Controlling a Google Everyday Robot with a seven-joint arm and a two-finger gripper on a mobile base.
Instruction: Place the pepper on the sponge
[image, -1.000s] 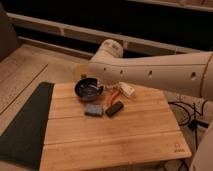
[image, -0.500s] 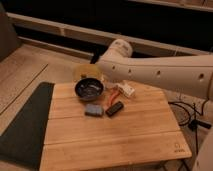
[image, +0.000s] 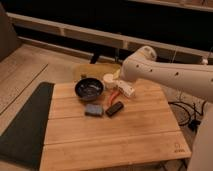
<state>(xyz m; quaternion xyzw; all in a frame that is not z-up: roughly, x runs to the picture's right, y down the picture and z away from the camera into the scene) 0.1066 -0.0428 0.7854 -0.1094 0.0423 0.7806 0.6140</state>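
The small orange-red pepper (image: 113, 96) lies on the wooden table (image: 120, 135), between the dark bowl (image: 89, 89) and a small white boxy object (image: 125, 89). In front of the bowl the blue-grey sponge (image: 93, 109) lies flat, with nothing on it. My white arm reaches in from the right. Its gripper (image: 121, 78) is at the arm's left end, above the back of the table, just behind and above the pepper. It is apart from the sponge, and nothing shows in its hold.
A black rectangular block (image: 115, 108) lies right beside the sponge. Right of the bowl stands a white cup (image: 108, 80). A dark mat (image: 22, 125) lies left of the table. Cables (image: 182, 112) hang at the right, and a dark wall ledge runs behind.
My arm has swung to the right across the back of the table. The pepper, sponge, bowl and block lie where they were.
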